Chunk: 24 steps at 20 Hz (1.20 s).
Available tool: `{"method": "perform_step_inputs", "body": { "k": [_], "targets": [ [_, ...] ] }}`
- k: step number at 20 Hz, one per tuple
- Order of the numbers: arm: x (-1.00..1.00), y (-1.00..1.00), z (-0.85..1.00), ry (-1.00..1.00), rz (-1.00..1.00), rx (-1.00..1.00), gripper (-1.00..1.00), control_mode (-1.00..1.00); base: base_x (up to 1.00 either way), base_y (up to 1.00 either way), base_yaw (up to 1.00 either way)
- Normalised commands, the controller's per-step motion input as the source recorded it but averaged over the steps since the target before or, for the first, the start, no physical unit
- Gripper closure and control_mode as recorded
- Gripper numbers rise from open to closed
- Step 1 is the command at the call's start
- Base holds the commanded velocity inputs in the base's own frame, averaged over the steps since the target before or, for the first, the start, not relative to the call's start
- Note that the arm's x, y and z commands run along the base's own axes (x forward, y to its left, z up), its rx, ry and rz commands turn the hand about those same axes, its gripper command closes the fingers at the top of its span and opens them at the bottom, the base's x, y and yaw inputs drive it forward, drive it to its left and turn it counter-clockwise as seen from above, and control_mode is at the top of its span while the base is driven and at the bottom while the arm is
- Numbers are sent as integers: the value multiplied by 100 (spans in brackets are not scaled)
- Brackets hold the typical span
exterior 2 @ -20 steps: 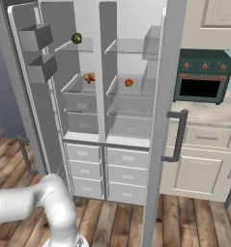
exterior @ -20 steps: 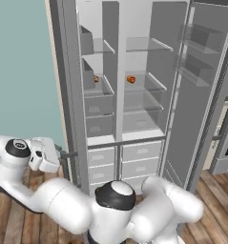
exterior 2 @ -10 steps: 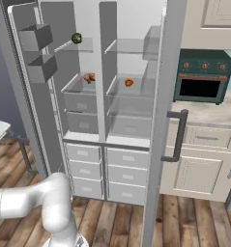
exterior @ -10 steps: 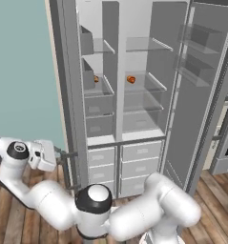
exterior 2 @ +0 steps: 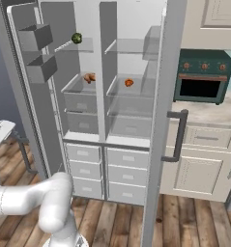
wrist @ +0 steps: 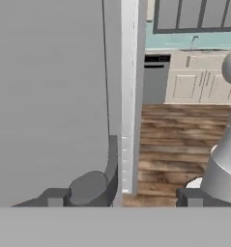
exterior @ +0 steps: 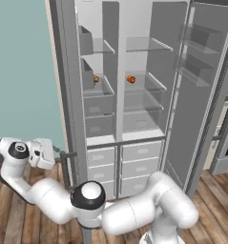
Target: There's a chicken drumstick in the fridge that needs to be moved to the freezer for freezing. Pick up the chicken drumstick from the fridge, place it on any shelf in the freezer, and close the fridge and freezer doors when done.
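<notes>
Drumstick [exterior 2: 89, 77] on fridge [exterior 2: 78, 91] shelf, both doors [exterior: 201, 90] open.

Glass shelf [exterior 2: 78, 89] carries chicken drumstick [exterior 2: 89, 77]; neighbouring shelf [exterior 2: 129, 89] carries orange-red item [exterior 2: 129, 82].

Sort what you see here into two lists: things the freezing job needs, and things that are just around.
Needed for the job:
- chicken drumstick
- fridge
- freezer
- left door
- right door
- hand

Just around:
- small orange-red item
- dark green ball
- teal oven
</notes>
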Motion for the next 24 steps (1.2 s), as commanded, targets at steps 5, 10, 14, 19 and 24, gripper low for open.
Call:
{"method": "perform_step_inputs", "body": {
  "k": [5, 10, 14, 19, 24],
  "targets": [
    [33, 31, -34, 0, 0, 0, -100, -100, 0, 0, 0],
    [1, 2, -36, -2, 0, 0, -100, -100, 0, 0, 0],
    [15, 1, -37, -2, 0, 0, -100, -100, 0, 0, 0],
    [12, -4, -23, 0, 0, 0, -100, -100, 0, 0, 0],
    [-4, -31, 0, 8, 0, 0, -100, -100, 0, 0, 0]
  ]
}}
